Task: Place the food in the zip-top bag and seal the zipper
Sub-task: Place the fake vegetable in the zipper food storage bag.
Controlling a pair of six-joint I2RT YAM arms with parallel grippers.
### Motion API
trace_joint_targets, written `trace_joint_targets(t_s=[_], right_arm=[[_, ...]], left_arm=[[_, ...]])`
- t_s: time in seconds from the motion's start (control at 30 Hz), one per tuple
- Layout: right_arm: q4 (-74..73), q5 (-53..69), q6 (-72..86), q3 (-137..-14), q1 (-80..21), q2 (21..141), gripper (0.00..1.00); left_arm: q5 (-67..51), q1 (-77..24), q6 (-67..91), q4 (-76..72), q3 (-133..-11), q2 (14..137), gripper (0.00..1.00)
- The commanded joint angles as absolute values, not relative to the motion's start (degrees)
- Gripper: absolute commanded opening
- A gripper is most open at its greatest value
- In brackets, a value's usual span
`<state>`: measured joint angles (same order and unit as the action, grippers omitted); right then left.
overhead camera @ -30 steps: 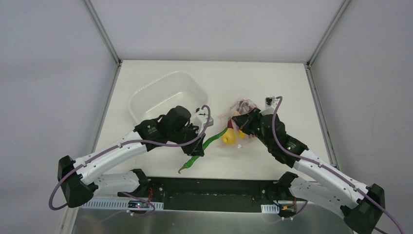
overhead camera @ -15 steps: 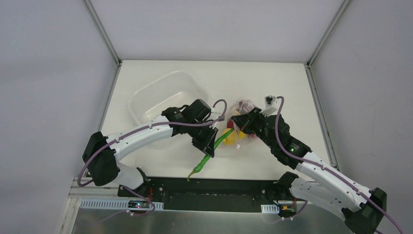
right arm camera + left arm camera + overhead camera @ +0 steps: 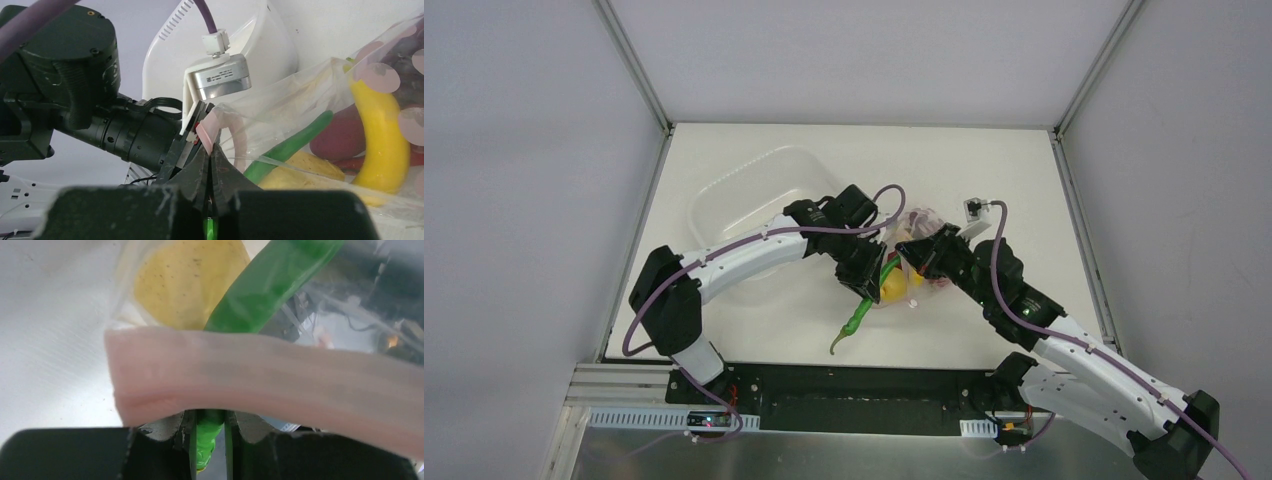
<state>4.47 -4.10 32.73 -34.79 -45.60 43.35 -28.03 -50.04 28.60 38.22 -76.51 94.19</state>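
One chili halfway in

Left end effector is clamped on the green chili, whose tip is past the zipper while its tail trails toward 7 o'clock. Right end effector pinches the zipper of the zip-top bag, mid bench. Likely risk: the push drags the strip out of that pinch and the mouth collapses, or the tail ends outside and blocks sealing.

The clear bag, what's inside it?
Through the bag show a banana, a round yellow fruit, dark grapes, and the green chili poking in through its mouth. A red thing lies beside the banana, partly covered.
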Motion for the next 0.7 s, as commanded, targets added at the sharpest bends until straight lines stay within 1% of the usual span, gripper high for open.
trace_joint_targets(t_s=[0.0, 0.03, 0.07, 0.17, 0.23, 0.27, 0.37, 0.5, 0.6, 0.67], right_arm=[[8.5, -2.7, 32.9, -34.5, -45.7, 42.6, 0.00], [8.6, -2.9, 33.1, -34.4, -45.7, 42.4, 0.00], [8.5, -3.5, 33.5, -34.1, -45.7, 42.1, 0.00], [7.6, -7.7, 37.2, -32.8, -45.7, 41.1, 0.00], [7.1, -8.6, 37.9, -32.1, -45.6, 40.7, 0.00], [7.4, -8.3, 37.9, -31.8, -45.6, 40.6, 0.00], [8.3, -6.5, 37.7, -31.6, -45.6, 41.8, 0.00], [4.6, -7.0, 37.8, -33.8, -45.6, 46.0, 0.00], [4.5, -7.1, 37.6, -34.4, -45.6, 48.1, 0.00], [4.3, -7.6, 37.9, -34.9, -45.4, 50.0, 0.00]], left_arm=[[-27.0, -48.5, 31.5, 38.1, -80.1, 95.9, 0.05], [-26.6, -48.5, 31.5, 38.3, -81.2, 96.6, 0.09], [-26.0, -48.4, 31.7, 38.6, -82.2, 97.4, 0.11], [-24.4, -48.4, 32.9, 37.3, -83.6, 97.3, 0.13], [-23.2, -48.3, 33.6, 35.4, -82.4, 96.2, 0.22], [-22.2, -48.3, 33.6, 35.0, -82.2, 95.9, 0.24], [-21.2, -48.3, 33.6, 34.9, -82.8, 96.4, 0.23], [-23.3, -48.4, 33.6, 32.1, -82.3, 96.3, 0.21], [-24.2, -48.4, 33.4, 30.9, -82.7, 96.4, 0.22], [-23.9, -48.4, 33.7, 28.7, -82.2, 96.4, 0.25]])
